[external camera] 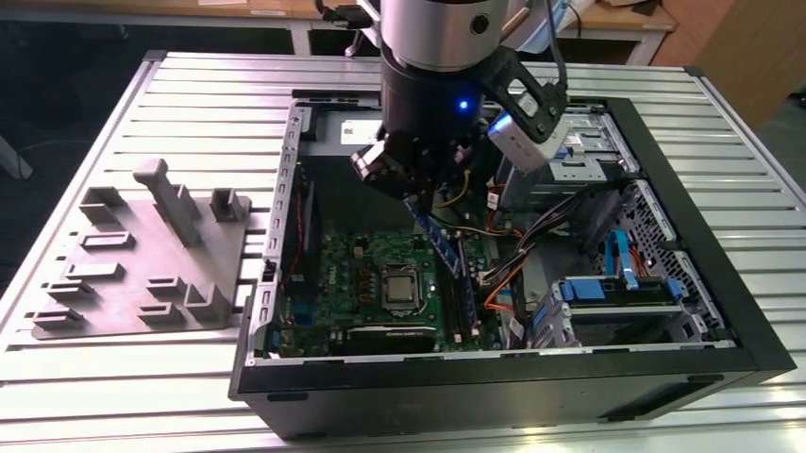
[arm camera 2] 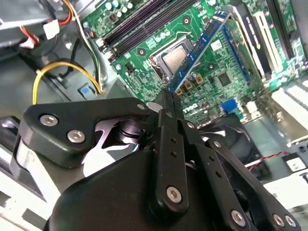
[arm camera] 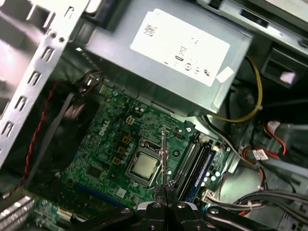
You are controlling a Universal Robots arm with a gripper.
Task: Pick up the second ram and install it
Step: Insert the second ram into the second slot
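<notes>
Exterior view, table (external camera: 151, 94): slatted metal, carrying everything else.
Computer case (external camera: 504, 377): black, lying on its side with the open side up, on the half of the table toward the exterior view's right.
Holder tray (external camera: 139, 274): grey plastic with upright pegs and pockets, flat on the table just beside the case, toward the exterior view's left.
Power supply (arm camera: 159, 62): grey metal box with a white label, at one end of the case, bordering the motherboard in the first wrist view.
Motherboard (external camera: 365, 274): large green board on the case floor, below my claw in both wrist views.
Claw (external camera: 422, 193): my arm reaches down into the case; my black fingers (arm camera 2: 168, 125) are pressed together, pinching one end of the second ram.
Second ram (arm camera 2: 202, 41): slim blue strip with black chips, gripped at one end and slanting away from my fingertips over the board. In the first wrist view I see it edge-on as a thin line, lying over the side of the processor socket and beside the memory slots, not in them.
Memory slots (arm camera: 192, 161): dark parallel rows next to the socket; a blue strip (arm camera: 201, 169) sits seated in one.
Processor socket (arm camera: 143, 166): silver square in a metal frame, mid-board.
Yellow cable (arm camera 2: 62, 72): loops off the board near the power supply.
</notes>
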